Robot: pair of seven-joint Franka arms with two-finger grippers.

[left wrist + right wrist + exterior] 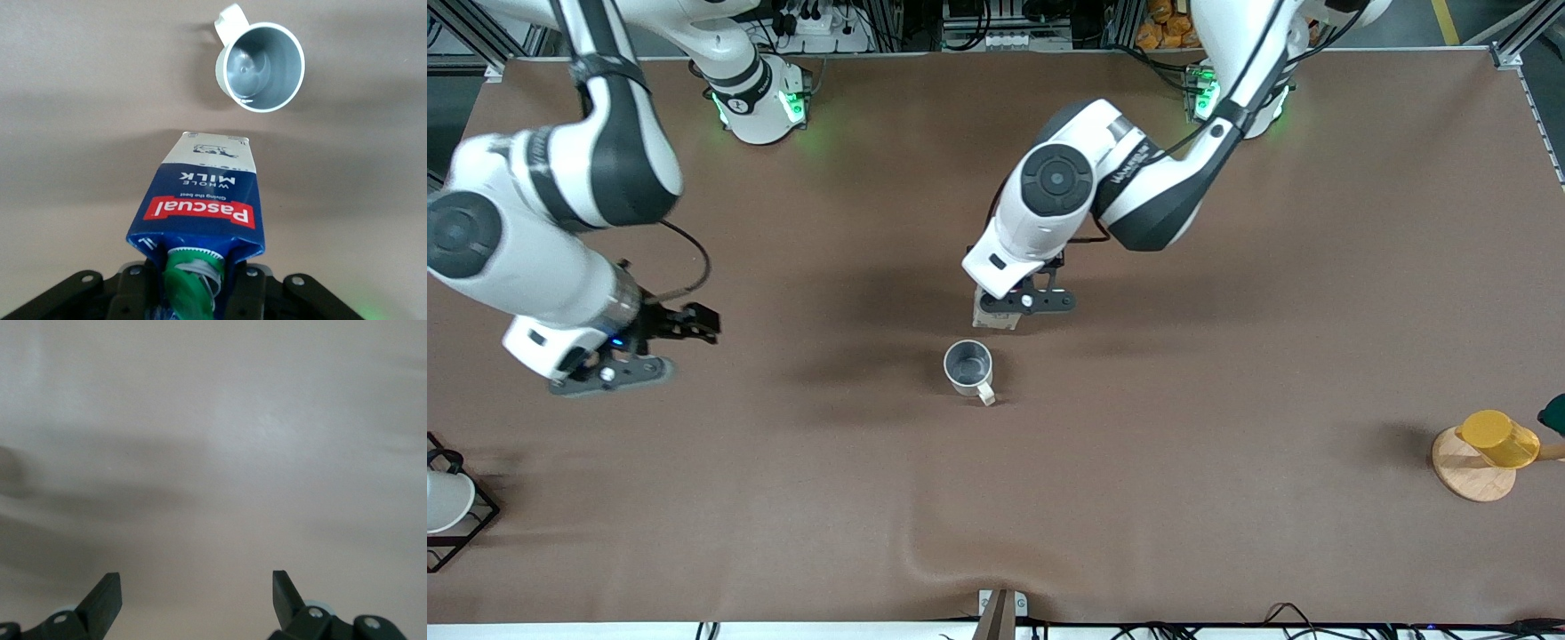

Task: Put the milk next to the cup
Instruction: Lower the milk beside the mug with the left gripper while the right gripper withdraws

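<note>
Right hand (636, 351) moves over bare brown bench (1227, 356) toward the right arm's end, fingers spread, holding nothing; out of the working zone.

Mid-bench, well in from every edge: small off-white mug with grey interior (969, 367), upright, its handle turned toward the front edge.

Left hand (1021, 302) hangs just beside the mug, a little farther from the front camera, pinching the dark blue gable-top milk carton with red label and green cap (199, 207) at its capped top so the base hangs free. I can't tell if the base is touching the bench. My guess: lower if needed, then release.

Front corner at the left arm's end: yellow cup on round-based wooden mug stand, unrelated.
</note>
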